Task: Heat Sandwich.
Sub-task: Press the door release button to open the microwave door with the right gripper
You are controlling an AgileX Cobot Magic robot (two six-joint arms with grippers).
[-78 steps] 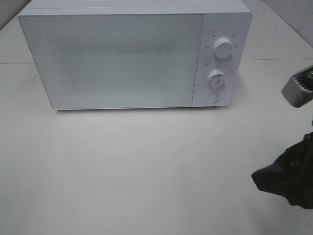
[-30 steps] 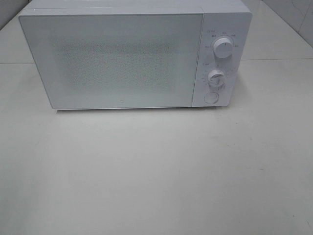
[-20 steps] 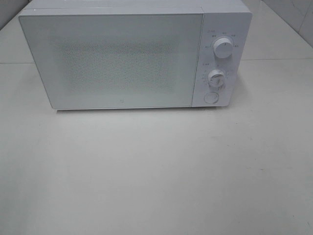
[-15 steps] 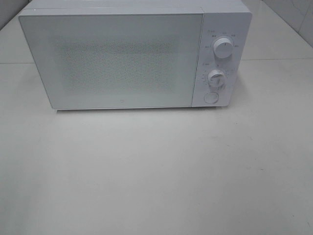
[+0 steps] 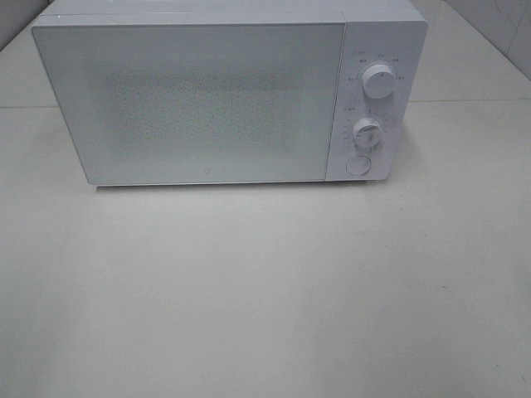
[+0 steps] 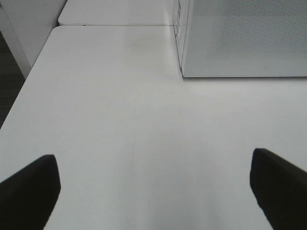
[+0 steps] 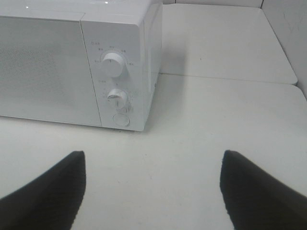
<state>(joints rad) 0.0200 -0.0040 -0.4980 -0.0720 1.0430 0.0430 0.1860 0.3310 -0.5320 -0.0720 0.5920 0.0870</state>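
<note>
White microwave (image 5: 207,99): stands at the far side of the table (image 5: 265,290), front towards my high camera, door (image 5: 191,166) flush with the body
Door window: milky and speckled; I cannot see through it to the inside
Controls: on the panel right of the door I have an upper knob (image 5: 379,83), a lower knob (image 5: 366,133) under it and a round button (image 5: 358,165) at the bottom, all white
Sandwich: I cannot tell where it is; none of my three views lets me see it
Left gripper (image 6: 153,160): released, jaws spread wide with only bare tabletop between them; its two dark fingers (image 6: 29,191) sit at the edges of the wrist view, over the table in front of the microwave's left front corner as my high camera sees it, well apart from it
Right gripper (image 7: 153,155): likewise released, dark fingers (image 7: 48,191) far apart with nothing but table between them; it faces the control-panel end of the microwave, well apart from it
Table surface: pale and matt, with a seam running across beside the microwave where a second top joins on behind
Wall (image 5: 506,25): light tiles at the far right corner of the high view
</note>
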